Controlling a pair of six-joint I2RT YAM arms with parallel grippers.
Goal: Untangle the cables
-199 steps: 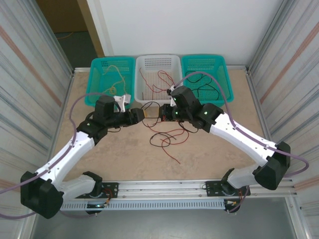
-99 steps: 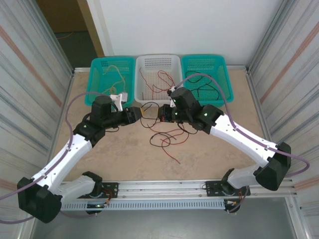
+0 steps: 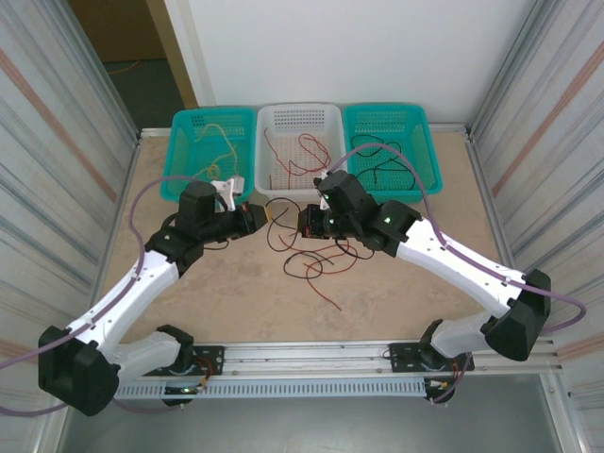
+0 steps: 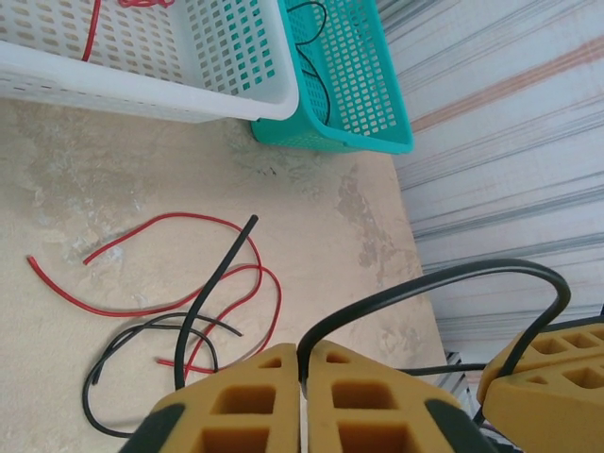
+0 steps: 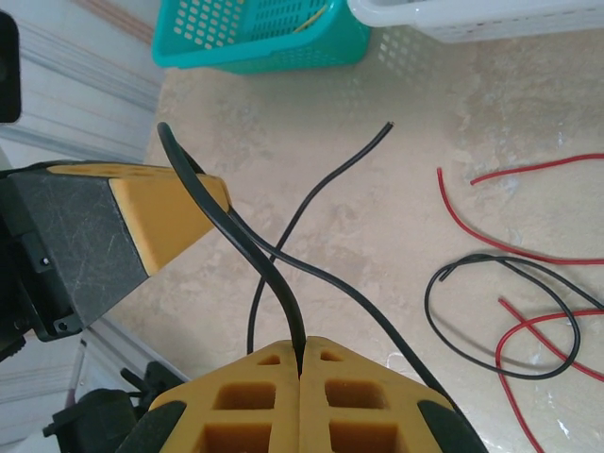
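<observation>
A black cable (image 3: 279, 218) spans the short gap between my two grippers above the table's middle. The left gripper (image 3: 259, 220) is shut on one end of it; in the left wrist view the cable (image 4: 429, 283) arcs out from between the yellow fingertips of the left gripper (image 4: 302, 351). Pinched shut on the same black cable (image 5: 241, 231) is the right gripper (image 5: 300, 347), also seen from above (image 3: 303, 222). More red cables (image 3: 319, 260) and a black one (image 4: 142, 344) lie loose and tangled on the table below.
Three baskets line the far edge: a teal one (image 3: 189, 156) holding yellowish cable, a white one (image 3: 330, 156) holding red cables, and a teal one (image 3: 420, 160) holding black cables. Corrugated metal walls stand on both sides. A rail runs along the near edge.
The left gripper's jaws have closed onto the black cable. The right gripper stayed shut and shifted slightly toward the near edge.
</observation>
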